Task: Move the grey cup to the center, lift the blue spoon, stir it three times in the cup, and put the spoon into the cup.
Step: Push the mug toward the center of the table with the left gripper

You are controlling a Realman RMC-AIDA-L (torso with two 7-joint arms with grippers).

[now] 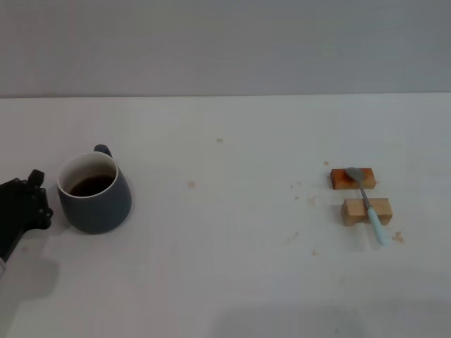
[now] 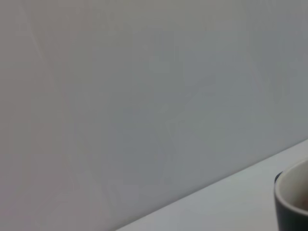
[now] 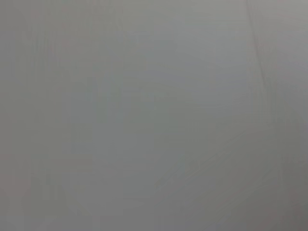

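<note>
Grey cup [image 1: 94, 193] is the item nearest the only pincer in view: the left gripper [image 1: 27, 208], a black assembly entering the head view at about 9 o'clock, sits just beside the cup's wall on the cup's 9 o'clock side, and whether it touches the wall cannot be determined. Whether its fingers are spread or closed cannot be told from this angle. The cup stands upright on the white table [image 1: 225, 267], well toward the 9 o'clock side of the work surface, with its handle turned to roughly 12 o'clock; the white inner wall and dark brown liquid are visible. In the left wrist view only a portion of the cup's rim and wall shows, at one corner of the picture, against the table edge and a plain grey wall [image 2: 144, 96]. Farther out, toward 3 o'clock and well apart from the cup, the blue spoon [image 1: 366, 203] lies across two wooden blocks [image 1: 358, 193], its metal bowl on the far block and its pale handle crossing the near block and overhanging toward 5 o'clock. Small crumbs are scattered near the blocks. The right gripper appears in no view.
</note>
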